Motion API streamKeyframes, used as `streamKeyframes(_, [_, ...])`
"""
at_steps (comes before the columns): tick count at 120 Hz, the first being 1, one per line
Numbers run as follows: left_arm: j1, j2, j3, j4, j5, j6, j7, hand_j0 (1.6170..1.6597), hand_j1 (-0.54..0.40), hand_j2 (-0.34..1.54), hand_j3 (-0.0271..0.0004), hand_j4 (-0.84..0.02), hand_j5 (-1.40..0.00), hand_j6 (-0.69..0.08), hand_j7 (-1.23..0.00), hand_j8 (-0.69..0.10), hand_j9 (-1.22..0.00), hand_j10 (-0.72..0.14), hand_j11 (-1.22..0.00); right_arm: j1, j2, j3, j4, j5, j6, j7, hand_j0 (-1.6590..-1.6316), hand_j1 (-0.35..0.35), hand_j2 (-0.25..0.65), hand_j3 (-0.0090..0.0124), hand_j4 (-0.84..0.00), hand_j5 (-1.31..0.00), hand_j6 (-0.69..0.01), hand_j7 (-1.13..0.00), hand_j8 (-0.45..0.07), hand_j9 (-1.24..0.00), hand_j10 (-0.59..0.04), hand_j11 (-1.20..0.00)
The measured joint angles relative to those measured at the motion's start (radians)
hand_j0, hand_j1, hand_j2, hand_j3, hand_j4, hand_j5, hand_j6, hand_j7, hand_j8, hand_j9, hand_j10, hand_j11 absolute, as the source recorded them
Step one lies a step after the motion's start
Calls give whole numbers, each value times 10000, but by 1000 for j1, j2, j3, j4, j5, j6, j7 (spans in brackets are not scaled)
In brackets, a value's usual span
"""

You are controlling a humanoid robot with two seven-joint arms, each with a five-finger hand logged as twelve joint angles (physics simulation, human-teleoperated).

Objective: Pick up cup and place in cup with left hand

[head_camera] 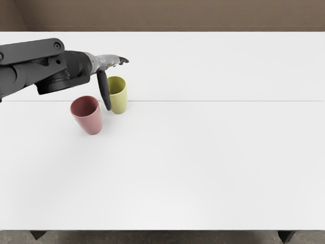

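So the left arm (pixel 30 63) comes in from the left edge, up in the top left part of the view, and it's pretty chunky, dark grey with a paler bit at the wrist. The left robot hand (pixel 116 84) is right up by the yellow cup (pixel 119 103), and it looks released to me: fingers (pixel 114 60) stretched out towards the right past the back of the cup, thumb (pixel 104 90) hanging down well away from them. It's not clamped on anything that I can see. The thumb crosses over the left side of the yellow cup's rim, but I honestly can't tell if it's touching the cup or just in front of it.

Both cups are on the desk (pixel 193 162), mouths up. The pink cup (pixel 90 121) sits to the left of the yellow one and a bit closer to the desk's near edge, with a narrow gap between them, and the thumb tip pokes down about where that gap is. So they're two separate cups side by side, neither one inside the other.

The desk's white, with a thin grey line (pixel 228 100) running across it, and there's a brown wall (pixel 167 15) behind.
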Motion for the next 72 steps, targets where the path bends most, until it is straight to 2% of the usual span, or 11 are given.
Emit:
streamKeyframes(46, [8,12,-1,4,-1,11,1,16581,3255,52,0,-226,-268,-235,-267,-233,-266,-223,-265,0,0,0,0,0,0,0,-16581,-3491,0,0,-1,0,-2,0,-1,0,0,0])
streamKeyframes(72, [25,-1,-1,33,-3,12,-5,16581,3255,52,0,-226,-269,-235,-267,-233,-266,-223,-265,0,0,0,0,0,0,0,-16581,-3491,0,0,-1,0,-2,0,-1,0,0,0])
